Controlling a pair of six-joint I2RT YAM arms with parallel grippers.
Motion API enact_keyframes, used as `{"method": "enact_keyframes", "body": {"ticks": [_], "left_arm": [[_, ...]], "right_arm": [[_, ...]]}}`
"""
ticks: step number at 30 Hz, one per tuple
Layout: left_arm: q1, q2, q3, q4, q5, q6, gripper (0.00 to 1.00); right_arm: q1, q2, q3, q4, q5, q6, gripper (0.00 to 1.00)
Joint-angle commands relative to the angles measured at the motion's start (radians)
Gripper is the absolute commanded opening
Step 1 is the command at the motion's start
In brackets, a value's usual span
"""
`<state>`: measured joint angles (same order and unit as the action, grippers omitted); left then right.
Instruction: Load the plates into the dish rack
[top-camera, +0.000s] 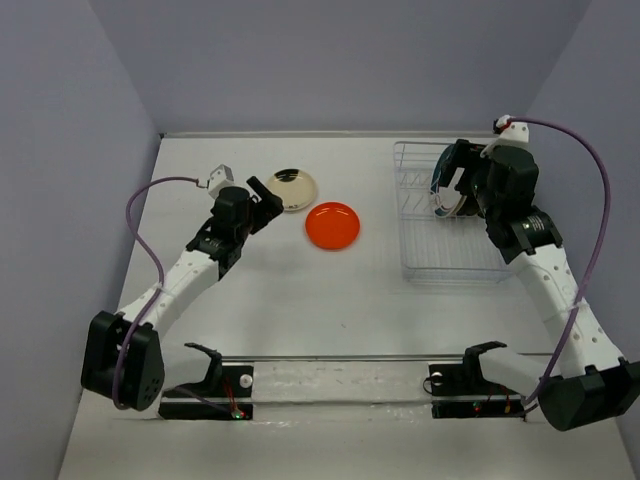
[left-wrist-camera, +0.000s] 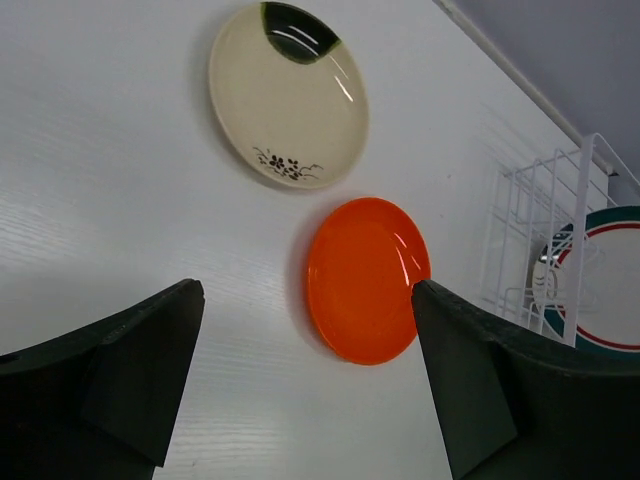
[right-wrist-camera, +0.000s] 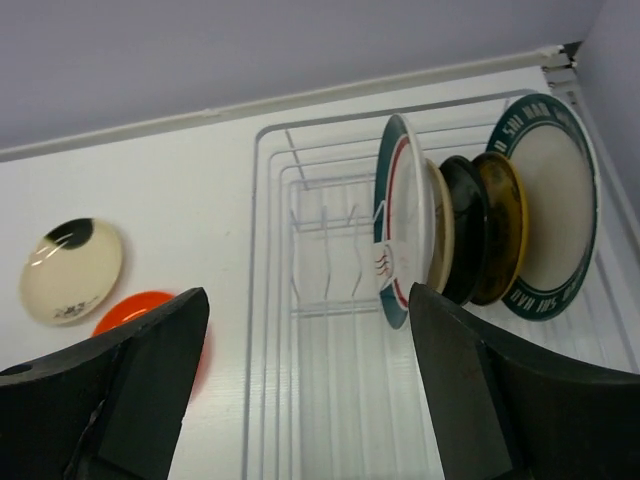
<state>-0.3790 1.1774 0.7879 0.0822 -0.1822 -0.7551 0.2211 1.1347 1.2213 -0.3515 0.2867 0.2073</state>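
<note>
Altogether seven plates show, five of them in the dish rack (right-wrist-camera: 262, 300) and two flat on the table (left-wrist-camera: 100, 200).

The five in the white wire rack stand on edge in a close row at its far right end. From the front they are:
- one white plate with a dark teal rim band (right-wrist-camera: 398, 235);
- one cream plate (right-wrist-camera: 441, 230);
- one black plate (right-wrist-camera: 463, 230);
- one amber-yellow plate (right-wrist-camera: 500, 225);
- a second teal-banded white plate (right-wrist-camera: 555, 200) at the back, with lettering around its rim.

The rest of the rack's row of tines stands bare.

The two on the table are a cream plate with a dark green patch and a small floral sprig (left-wrist-camera: 290, 95), and an orange-red plate (left-wrist-camera: 365, 278). They lie near each other but apart, to the left of the rack.

The left gripper (left-wrist-camera: 305, 300) hangs above the table with its jaws wide apart and nothing between them. In the top view it is just beside the patterned cream plate. The right gripper (right-wrist-camera: 307, 298) hovers over the rack near the standing plates, its jaws likewise spread and holding nothing.
</note>
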Motion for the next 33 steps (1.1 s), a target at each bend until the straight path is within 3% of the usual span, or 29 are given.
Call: {"method": "enact_keyframes", "body": {"ticks": [1,6,13,16,21,33], "left_arm": [[0.048,0.083,0.047,0.109,0.022,-0.095,0.95],[0.072,0.278,0.157,0.116,-0.005,-0.124,0.87],[0.095,0.546,0.332,0.088,-0.030,-0.095,0.57],[0.109,0.629,0.402,0.076,-0.004,-0.082,0.49],[0.120,0.718,0.471,0.022,0.001,-0.061,0.48],[0.146,0.808,0.482,0.050,0.033,-0.050,0.49]], "right_arm": [[0.001,-0.085,-0.065,0.051,-0.185,0.076,0.81],[0.001,-0.194,-0.187,0.127,-0.380,0.144,0.77],[0.001,-0.246,-0.286,0.177,-0.537,0.196,0.72],[0.001,-0.262,-0.305,0.187,-0.554,0.204,0.71],[0.001,-0.282,-0.321,0.200,-0.584,0.211,0.71],[0.001,-0.268,-0.313,0.194,-0.615,0.219,0.71]]}}
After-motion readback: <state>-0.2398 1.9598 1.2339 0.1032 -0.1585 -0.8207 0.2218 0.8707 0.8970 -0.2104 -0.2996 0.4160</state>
